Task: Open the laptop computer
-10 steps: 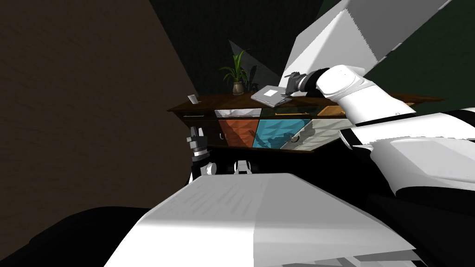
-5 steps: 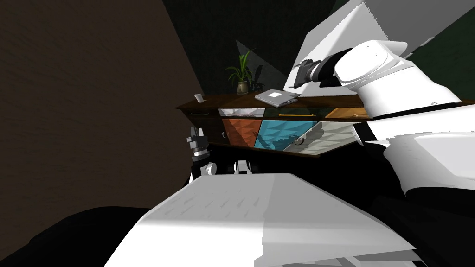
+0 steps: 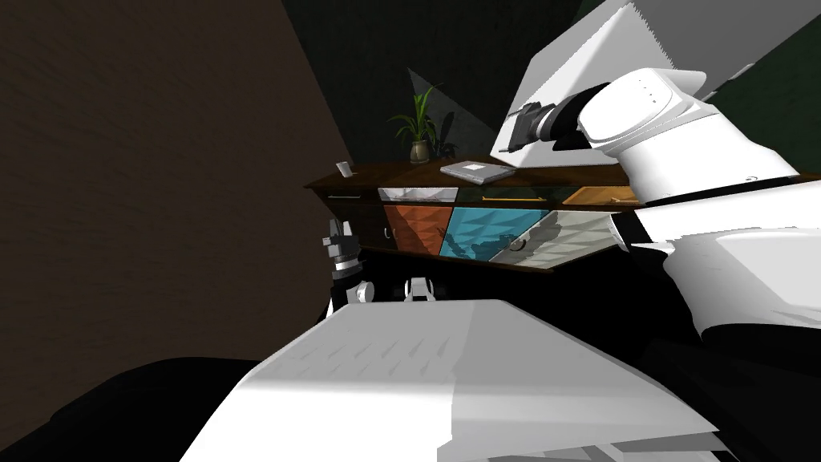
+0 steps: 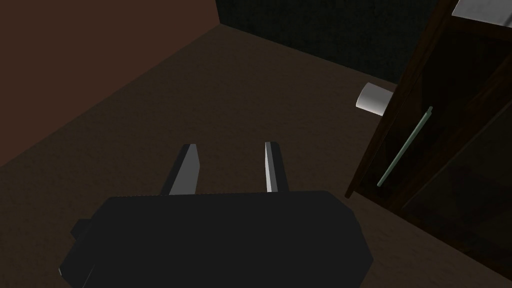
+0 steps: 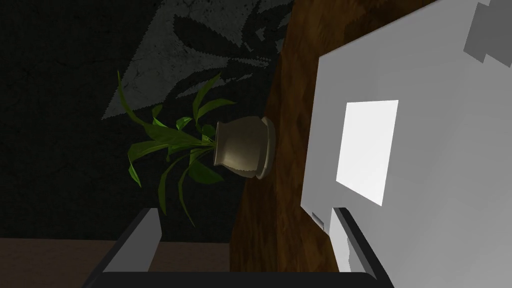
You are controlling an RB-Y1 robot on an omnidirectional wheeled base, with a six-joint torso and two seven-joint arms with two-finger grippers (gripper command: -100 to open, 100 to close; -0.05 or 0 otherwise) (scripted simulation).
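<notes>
From the head camera, the grey laptop point(image 3: 478, 170) lies flat with its lid down on the dark wooden tabletop point(image 3: 393, 173) of a sideboard point(image 3: 481, 233). A potted plant point(image 3: 417, 132) stands just behind it, and a small white cup point(image 3: 345, 168) sits at the left end. My left gripper point(image 3: 338, 239) hangs low before the sideboard. At the left wrist, its fingers point(image 4: 186, 167) stand spread above the brown floor point(image 4: 150, 115), beside a dark cabinet door with a slim handle point(image 4: 405, 145). At the right wrist, my right gripper point(image 5: 245, 245) is spread wide, with one finger over the laptop's lid edge and the other off to the plant's side.
</notes>
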